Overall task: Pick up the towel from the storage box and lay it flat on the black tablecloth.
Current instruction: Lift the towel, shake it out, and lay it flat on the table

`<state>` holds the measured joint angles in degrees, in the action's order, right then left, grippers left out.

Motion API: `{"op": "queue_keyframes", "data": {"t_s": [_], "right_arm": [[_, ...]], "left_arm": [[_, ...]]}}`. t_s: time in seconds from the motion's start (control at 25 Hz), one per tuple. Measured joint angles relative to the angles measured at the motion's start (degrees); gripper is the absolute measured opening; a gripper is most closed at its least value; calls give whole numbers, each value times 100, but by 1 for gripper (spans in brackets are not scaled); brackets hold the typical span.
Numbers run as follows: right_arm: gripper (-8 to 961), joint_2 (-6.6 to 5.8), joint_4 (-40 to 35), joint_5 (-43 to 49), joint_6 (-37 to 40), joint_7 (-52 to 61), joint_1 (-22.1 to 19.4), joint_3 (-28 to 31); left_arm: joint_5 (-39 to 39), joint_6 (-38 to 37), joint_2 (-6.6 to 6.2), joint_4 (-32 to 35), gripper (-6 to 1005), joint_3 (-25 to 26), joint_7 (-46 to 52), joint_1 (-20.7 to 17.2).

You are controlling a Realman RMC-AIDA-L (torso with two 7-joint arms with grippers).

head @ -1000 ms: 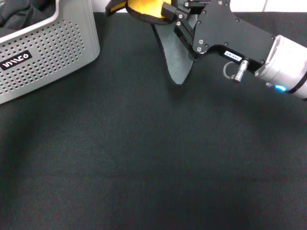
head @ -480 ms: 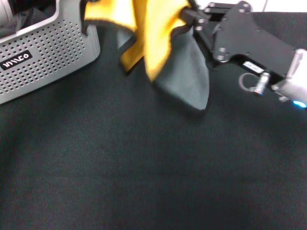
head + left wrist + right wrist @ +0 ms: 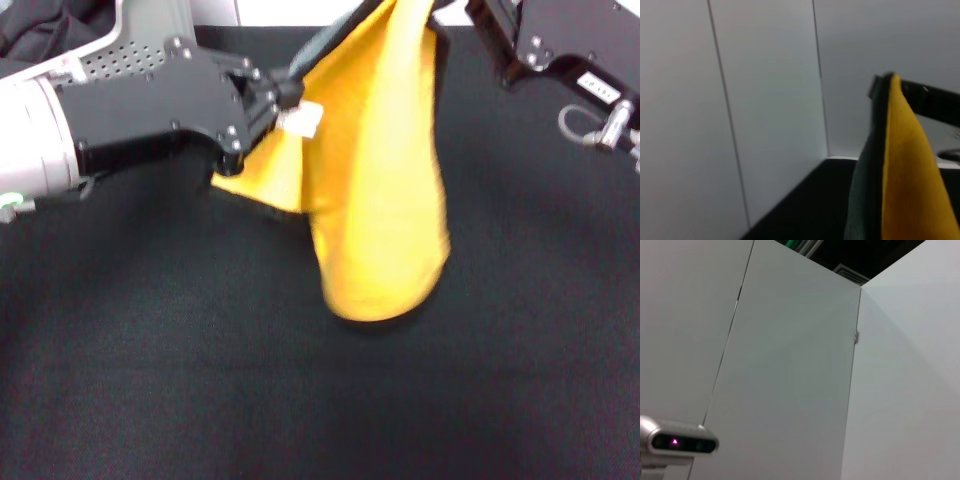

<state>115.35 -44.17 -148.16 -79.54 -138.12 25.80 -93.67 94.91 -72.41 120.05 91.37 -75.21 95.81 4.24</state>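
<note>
Gripping the towel [image 3: 380, 200] by a corner in each closed hand, left [image 3: 285, 97] and right [image 3: 450, 10], I hung it above the black tablecloth [image 3: 320, 400] for spreading flat.

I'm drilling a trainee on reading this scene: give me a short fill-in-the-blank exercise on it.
1. The towel hangs in the air between ___ grippers.
2. The left gripper pinches the towel's corner beside its small white ___.
3. Below the towel lies the ___ tablecloth.
4. The right gripper holds the towel's ___ corner.

Missing words: two; label; black; top
</note>
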Motion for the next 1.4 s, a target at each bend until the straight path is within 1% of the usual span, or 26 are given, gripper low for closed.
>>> {"op": "queue_keyframes", "data": {"t_s": [0.2,0.28,0.4,0.92,1.16,1.4], "right_arm": [[16,-29,-78,412,34,478,206,320],[16,-6,-111,621,35,620,252,504],[17,13,-192,731,36,655,263,582],[22,4,-415,741,44,844,351,820],[24,0,-478,741,38,867,366,875],[26,1,-540,741,25,870,323,935]], "left_arm": [[-36,-208,0,-312,38,-4,-236,24],[-46,-261,3,-440,38,-21,-313,59],[-46,-306,8,-639,38,-26,-373,142],[6,-361,5,-1444,40,-5,-595,545],[5,-359,10,-1708,46,-3,-770,622],[-4,-340,-1,-1812,48,14,-787,644]]}}
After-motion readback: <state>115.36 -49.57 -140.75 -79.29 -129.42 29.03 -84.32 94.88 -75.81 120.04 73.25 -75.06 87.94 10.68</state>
